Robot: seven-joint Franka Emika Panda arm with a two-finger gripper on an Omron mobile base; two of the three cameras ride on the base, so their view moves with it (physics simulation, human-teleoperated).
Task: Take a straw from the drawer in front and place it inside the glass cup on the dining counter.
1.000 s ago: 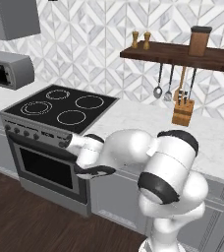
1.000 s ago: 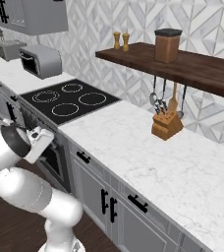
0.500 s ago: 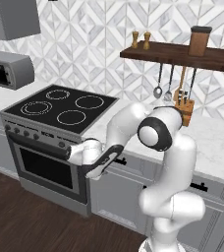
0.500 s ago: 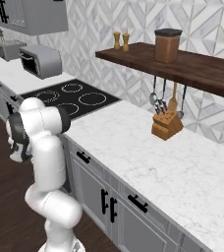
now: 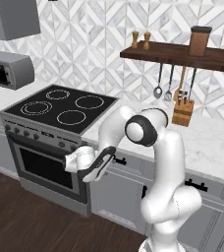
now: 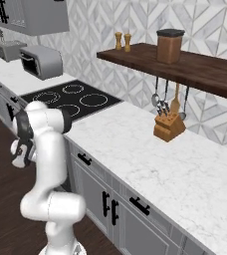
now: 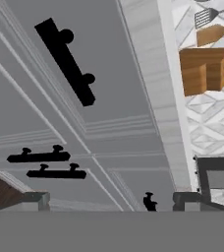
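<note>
Straw and glass cup aside, the task's visible piece is the light-grey drawer with a framed panel front and a small black bar handle, shut flush under the white grey-veined marble worktop. In the hand view the handle runs slantwise across the upper left of the drawer front, with two more black handles of the cabinet doors lower down.

The white arm's two-finger gripper hangs low in front of the right part of the black-fronted oven, well away from the drawer front. Its dark fingers stand spread wide with nothing between them (the right base view has the hand mostly behind the arm's own elbow).

On the worktop sits a wooden knife block, against the patterned wall beneath a dark wooden shelf from which metal utensils hang. A brown canister and two small wooden shakers stand on the shelf. Left of the black stove top is a grey toaster oven.
</note>
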